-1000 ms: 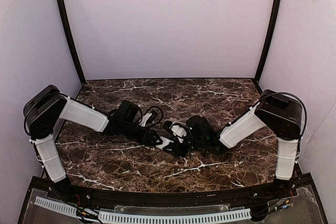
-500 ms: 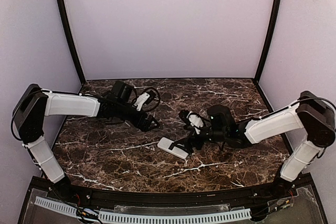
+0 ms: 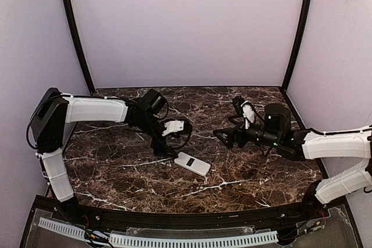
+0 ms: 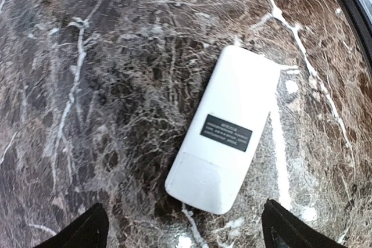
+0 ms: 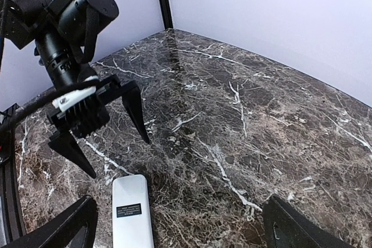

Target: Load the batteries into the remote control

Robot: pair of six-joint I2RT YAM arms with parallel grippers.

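Observation:
The remote control (image 3: pixel 193 164) lies flat on the marble table with its plain white back up, showing a black label and a closed cover. It also shows in the left wrist view (image 4: pixel 226 129) and the right wrist view (image 5: pixel 132 213). My left gripper (image 3: pixel 168 150) hovers open and empty just above the remote's left end (image 4: pixel 183 203); its fingers (image 5: pixel 136 114) are spread wide. My right gripper (image 3: pixel 222 137) is open and empty, off to the right of the remote and apart from it (image 5: pixel 183 227). No batteries are in view.
The dark marble table (image 3: pixel 244 184) has white walls at the back and sides with black corner posts (image 3: pixel 75 33). A black rail with a white toothed strip (image 3: pixel 174 239) runs along the near edge.
Both grippers were together at the remote a second ago. The right gripper has drawn back to the right. The left gripper swung away to the back, then returned above the remote's left end. The remote lies free.

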